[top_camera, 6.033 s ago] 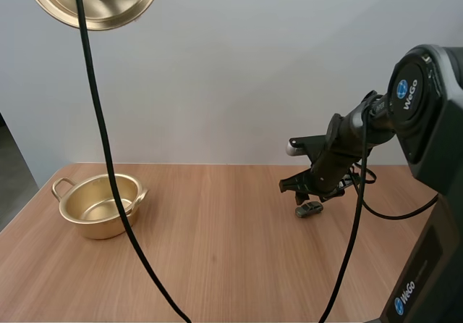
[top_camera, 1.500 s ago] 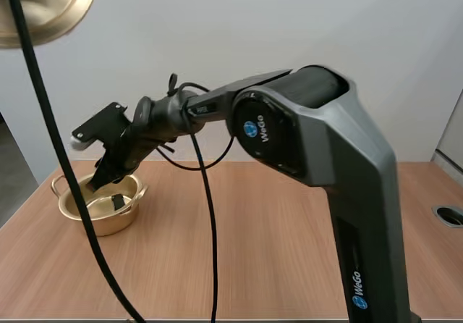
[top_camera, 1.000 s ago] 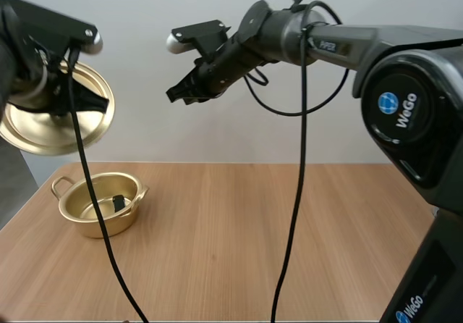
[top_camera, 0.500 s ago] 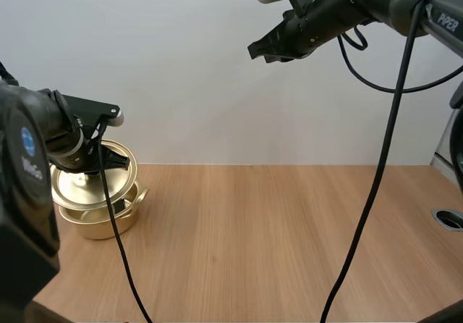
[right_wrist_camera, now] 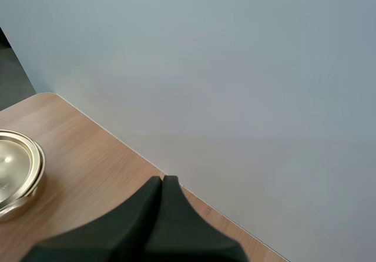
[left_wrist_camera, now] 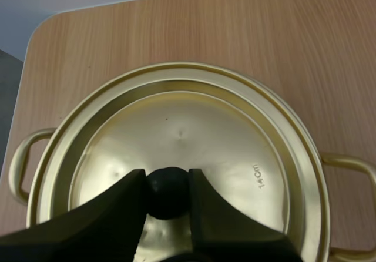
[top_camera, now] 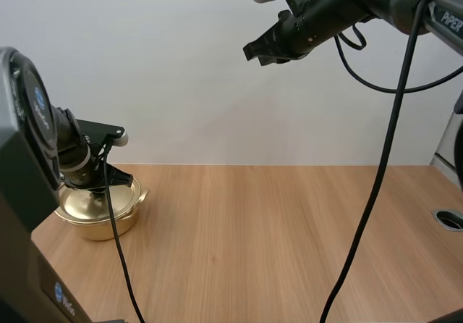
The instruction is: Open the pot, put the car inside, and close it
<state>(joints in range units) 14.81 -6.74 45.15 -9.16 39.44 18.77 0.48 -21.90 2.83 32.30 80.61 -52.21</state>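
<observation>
Two black fingers [left_wrist_camera: 117,215] of your left gripper [left_wrist_camera: 167,178] stand a little apart with the lid's round black knob [left_wrist_camera: 168,194] pinched between their tips, so the gripper is closed on the knob and on nothing else. From the high view you see this gripper [top_camera: 92,180] pointing down, right over the pot [top_camera: 94,220].

The gold lid [left_wrist_camera: 194,156] under the knob lies level on the pot. Its stepped rings sit evenly inside the pot's rim [left_wrist_camera: 305,174], and no gap shows between the two. The lid covers the opening, so you cannot see what is in the pot. A small stamped mark reading "14cm" sits on the lid just beside the right-hand finger. One loop handle [left_wrist_camera: 20,162] sticks out on each side of the pot, the other [left_wrist_camera: 355,168] opposite it.

The pot stands on the wooden bench [top_camera: 253,243] close to its far left corner, whose rounded edge shows just beyond the pot in the left wrist view.

Your right gripper [right_wrist_camera: 163,182] has its fingers pressed together into one dark wedge, with nothing between them. In the high view it [top_camera: 252,52] hangs high above the bench near the far edge, well apart from the pot, with its tips aimed down and toward the left. From the right wrist camera you can see the lidded pot [right_wrist_camera: 14,168] on the bench far below.
</observation>
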